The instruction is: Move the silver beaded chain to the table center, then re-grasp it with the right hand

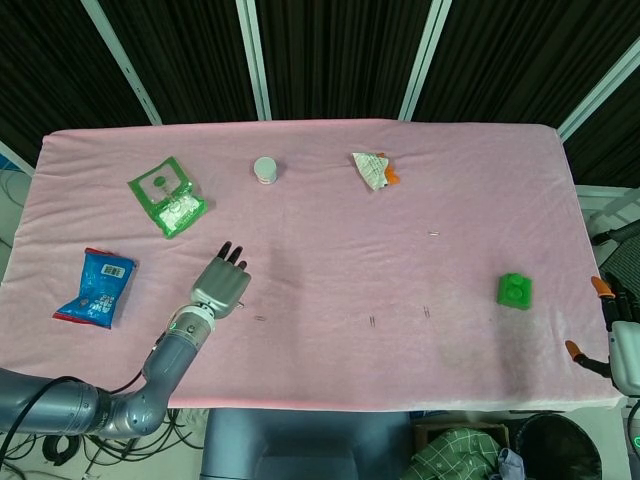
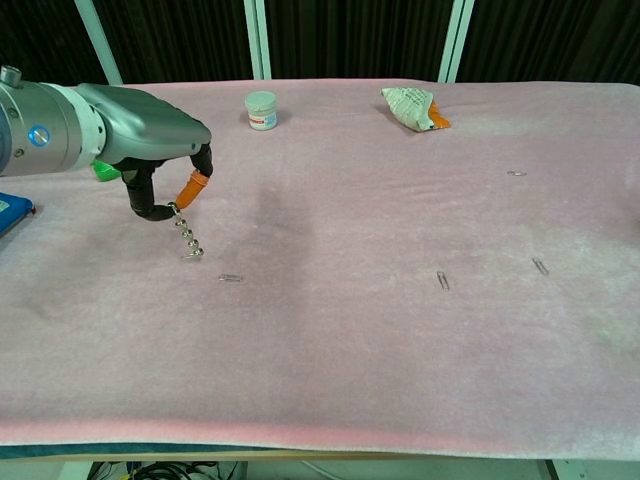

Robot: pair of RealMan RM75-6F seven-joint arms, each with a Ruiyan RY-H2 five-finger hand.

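At the far left of the pink cloth-covered table (image 1: 320, 190) lies a blue crinkled snack packet (image 1: 95, 287), and further back a green-and-white plastic pouch (image 1: 167, 195). Just right of these, the robot's grey left hand (image 2: 150, 135) hangs over the near-left part of the cloth, its fingers curled down and pinched on the top end of the short silver beaded chain (image 2: 185, 238). The chain dangles at a slant from under the orange fingertip, and its lowest bead seems to touch the cloth, just left of a small metal paper clip (image 2: 231, 278). From the head view the chain itself is hidden under the hand.

Toward the back, a small white round jar (image 1: 265, 169) stands upright, and further right a crumpled white-and-orange wrapper (image 1: 374, 170) lies near the far edge. Two more paper clips (image 2: 442, 281) rest in the middle front of the cloth. A green toy brick (image 1: 514, 290) sits well to the right. At the right edge, off the table, the robot's right hand (image 1: 615, 335) shows only in part; whether its fingers are apart or together I cannot tell.
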